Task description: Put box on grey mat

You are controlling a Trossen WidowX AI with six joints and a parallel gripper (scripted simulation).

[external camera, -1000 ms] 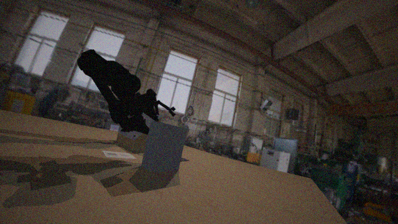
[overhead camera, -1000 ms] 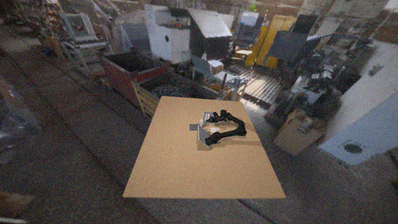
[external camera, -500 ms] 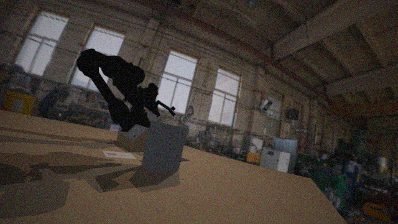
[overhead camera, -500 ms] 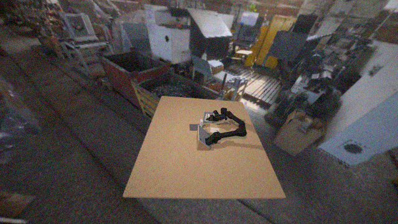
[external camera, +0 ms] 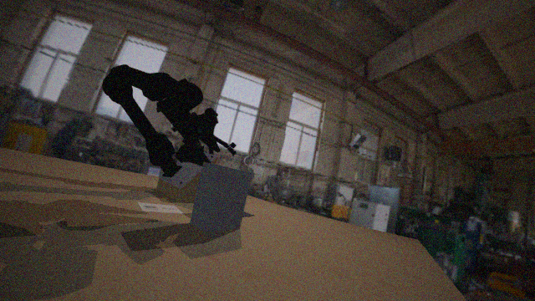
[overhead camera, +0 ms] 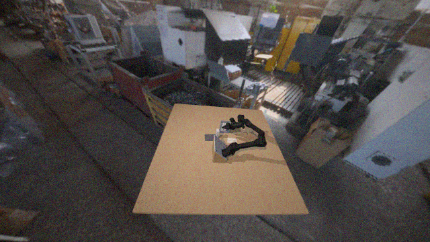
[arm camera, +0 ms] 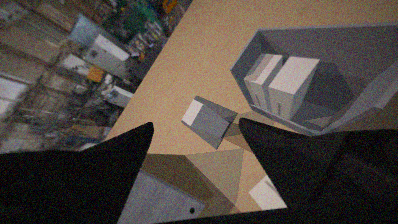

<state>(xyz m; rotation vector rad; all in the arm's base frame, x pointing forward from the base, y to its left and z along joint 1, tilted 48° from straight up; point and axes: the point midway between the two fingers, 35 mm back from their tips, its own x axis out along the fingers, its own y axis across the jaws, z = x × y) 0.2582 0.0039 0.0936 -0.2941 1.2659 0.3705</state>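
My gripper (overhead camera: 224, 126) (external camera: 223, 148) (arm camera: 197, 124) is open and empty, raised near the grey bin (external camera: 219, 196) (arm camera: 325, 45). Pale boxes (arm camera: 297, 72) stand close together at one end of the bin; two stand out, and faint marks on their sides are unreadable. The grey mat (overhead camera: 209, 137) lies left of the bin in the top view, with a small white upright shape (overhead camera: 217, 132) at its right. Between my fingertips in the wrist view, beyond them, is a grey shape (arm camera: 212, 125) with a white end. I cannot tell whether it is a box at the mat. No ER code is legible.
The arm stands on a mount with a sloped grey plate (overhead camera: 220, 146) (arm camera: 157, 200). A white sheet (overhead camera: 232, 140) (external camera: 160, 207) (arm camera: 267, 195) lies between the mount and the bin. The bin's walls rise beside the gripper. The wooden table (overhead camera: 215, 188) (external camera: 326, 259) carries everything.
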